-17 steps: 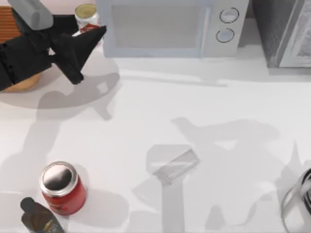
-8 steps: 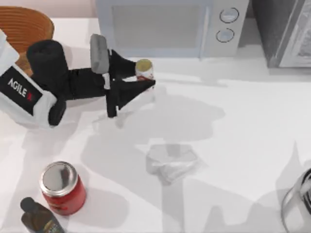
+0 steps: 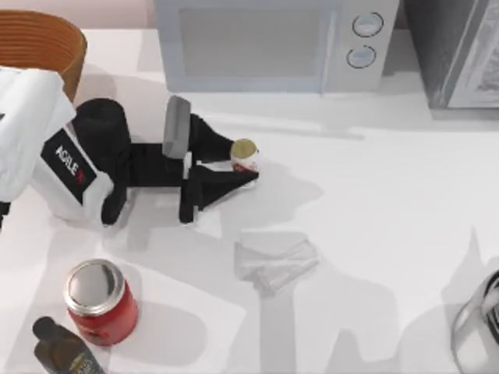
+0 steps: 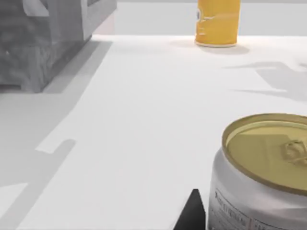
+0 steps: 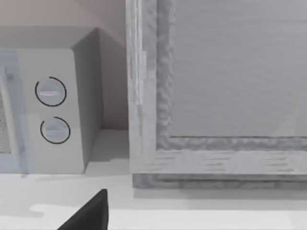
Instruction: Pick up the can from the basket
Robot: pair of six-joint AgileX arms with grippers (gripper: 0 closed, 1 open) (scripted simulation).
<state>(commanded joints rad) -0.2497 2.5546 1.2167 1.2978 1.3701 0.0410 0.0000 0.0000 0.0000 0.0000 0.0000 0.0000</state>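
Gold-topped can (image 3: 244,155) gripped in left jaws (image 3: 245,164) | microwave (image 3: 269,43) behind | basket (image 3: 39,43) far-left

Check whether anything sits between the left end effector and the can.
Nothing visible does. The left end effector is closed around the can, one finger on each side, well away from the basket in front of the microwave.
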